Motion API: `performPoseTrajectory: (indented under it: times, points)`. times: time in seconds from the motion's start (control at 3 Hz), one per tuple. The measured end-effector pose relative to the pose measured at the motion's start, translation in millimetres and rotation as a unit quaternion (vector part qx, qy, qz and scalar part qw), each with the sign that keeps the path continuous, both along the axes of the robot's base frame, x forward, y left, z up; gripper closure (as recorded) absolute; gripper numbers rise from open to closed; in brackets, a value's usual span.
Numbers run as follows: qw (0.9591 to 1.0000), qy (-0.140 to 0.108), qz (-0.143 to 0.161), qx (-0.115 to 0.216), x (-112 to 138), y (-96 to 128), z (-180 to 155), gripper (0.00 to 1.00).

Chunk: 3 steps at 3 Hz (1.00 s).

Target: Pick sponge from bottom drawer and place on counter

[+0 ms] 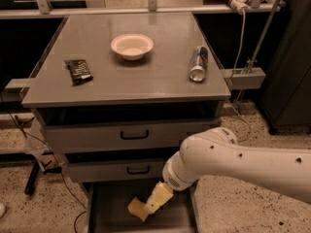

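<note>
The pale-yellow sponge [136,208] lies in the open bottom drawer [109,212], whose inside is dark. My gripper [152,208] reaches down into the drawer from the right at the end of the white arm [228,161]. Its yellowish tip sits right beside the sponge's right edge and covers part of it. The grey counter [126,67] is the cabinet's flat top, above the drawers.
On the counter stand a white bowl [131,45], a dark snack packet [78,71] at the left and a can lying on its side [198,63] at the right. Two grey drawers with black handles [134,135] sit above the open one. Cables and a stand leg lie on the floor at left.
</note>
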<state>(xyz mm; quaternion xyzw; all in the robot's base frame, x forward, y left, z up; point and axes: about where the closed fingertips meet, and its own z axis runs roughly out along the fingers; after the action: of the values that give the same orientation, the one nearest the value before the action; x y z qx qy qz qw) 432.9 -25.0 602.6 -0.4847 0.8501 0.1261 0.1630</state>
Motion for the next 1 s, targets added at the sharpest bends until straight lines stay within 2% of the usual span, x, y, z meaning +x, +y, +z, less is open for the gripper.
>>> performPoseTrajectory:
  times: [0.33,0.67,1.0]
  points:
    - [1.0000,0.001,0.001,-0.001,-1,0,0,0.00]
    - [0.9995,0.029,-0.004,0.014,-7,16,-42,0.00]
    - [0.9978,0.055,-0.024,0.029,-10,22,-87,0.00]
